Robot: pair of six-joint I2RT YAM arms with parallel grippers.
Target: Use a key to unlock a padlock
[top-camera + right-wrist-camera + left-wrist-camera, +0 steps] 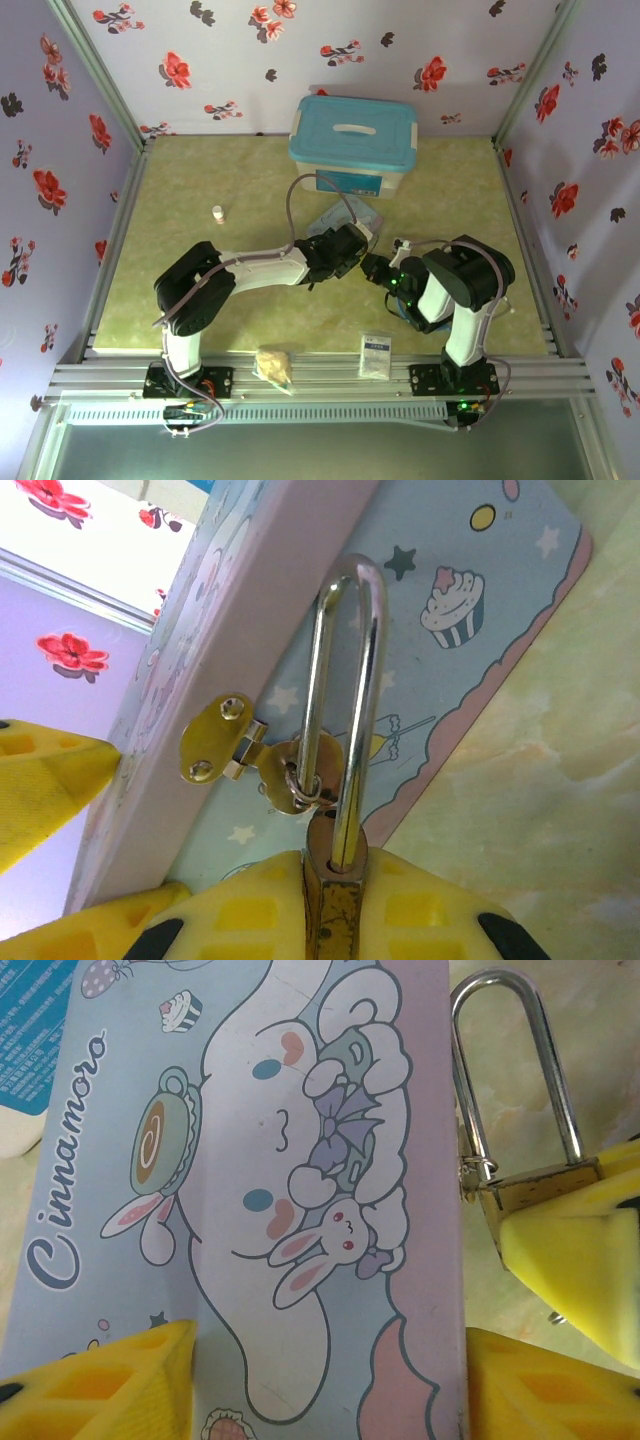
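Note:
The brass padlock hangs by its silver shackle from the hasp ring on the side of the pastel cartoon tin. Both shackle legs reach the body. My right gripper is shut on the padlock body, with a yellow pad on each side. In the left wrist view the padlock sits just right of the tin. My left gripper is closed on the tin and holds it between its fingers. The two grippers meet at mid-table. The key is hidden.
A white box with a teal lid stands at the back centre, just behind the tin. A small white bottle is at the left. A crumpled bag and a flat packet lie at the near edge.

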